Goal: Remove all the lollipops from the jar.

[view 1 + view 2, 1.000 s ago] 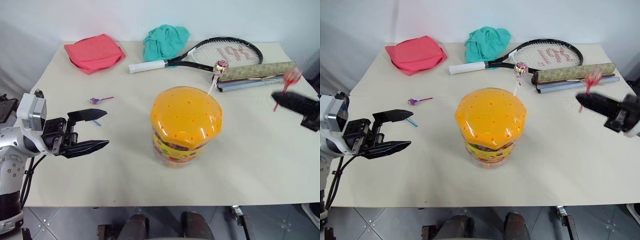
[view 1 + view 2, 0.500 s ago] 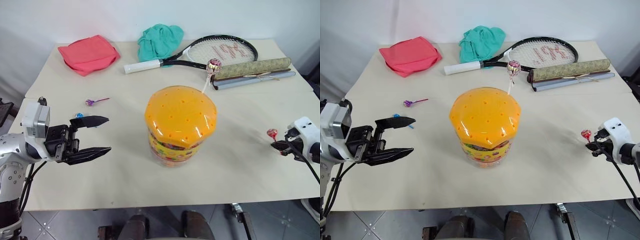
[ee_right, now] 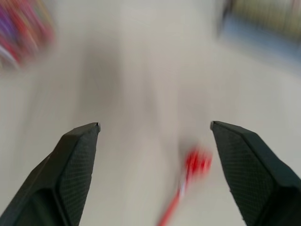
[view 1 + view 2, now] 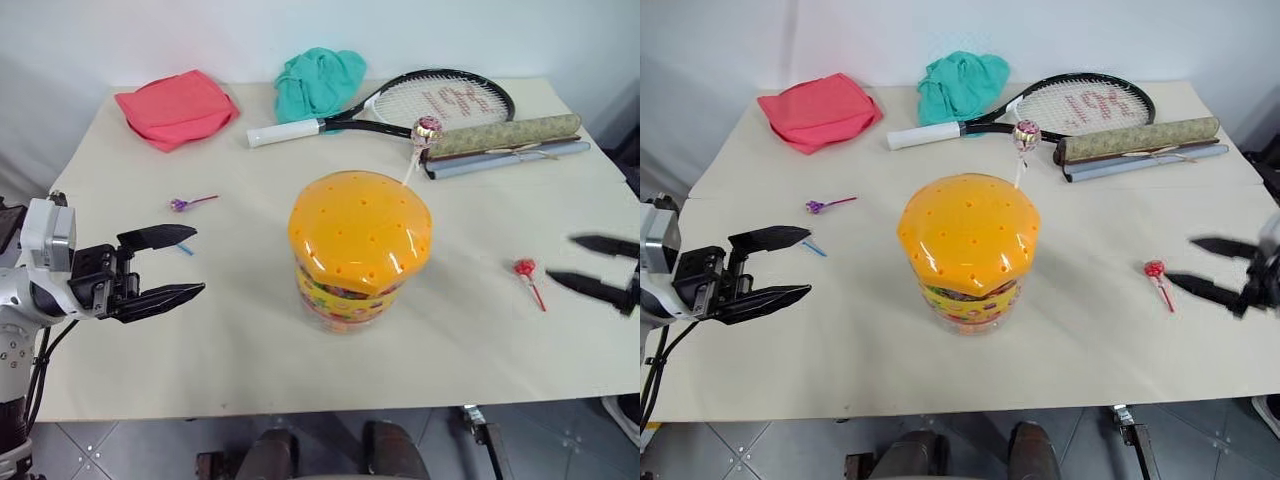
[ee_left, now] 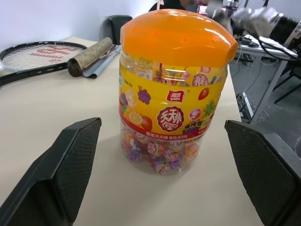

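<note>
The red lollipop (image 4: 524, 268) was pinched in the right gripper (image 4: 590, 266) a moment ago. Now it lies flat on the table (image 4: 250, 330), and that gripper's two black fingers have spread wide apart with nothing between them. The tips point at the candy from just beside it, not touching.

Take the jar (image 4: 359, 247) as the middle of a clock. The table is the biggest thing, pale and wide. The jar stands upright in the middle of it, a clear tub full of bright sweets under a domed orange lid with small holes. One lollipop with a white stick (image 4: 426, 129) stands up out of the lid at about 1 o'clock. A tennis racket (image 4: 420, 104) lies at 12 to 1 o'clock at the far edge. A rolled mat (image 4: 505, 136) lies just in front of the racket head. A pink-red cloth (image 4: 178, 104) is at 10 o'clock and a teal cloth (image 4: 318, 82) at 12 o'clock.

The left gripper (image 4: 177, 265) hangs at 9 o'clock, fingers wide open and empty, pointing toward the jar. The red lollipop is at 3 o'clock. A purple lollipop (image 4: 180, 204) lies at about 10 o'clock. A bit of blue stick (image 4: 185, 249) peeks out from behind the left gripper's far finger.
</note>
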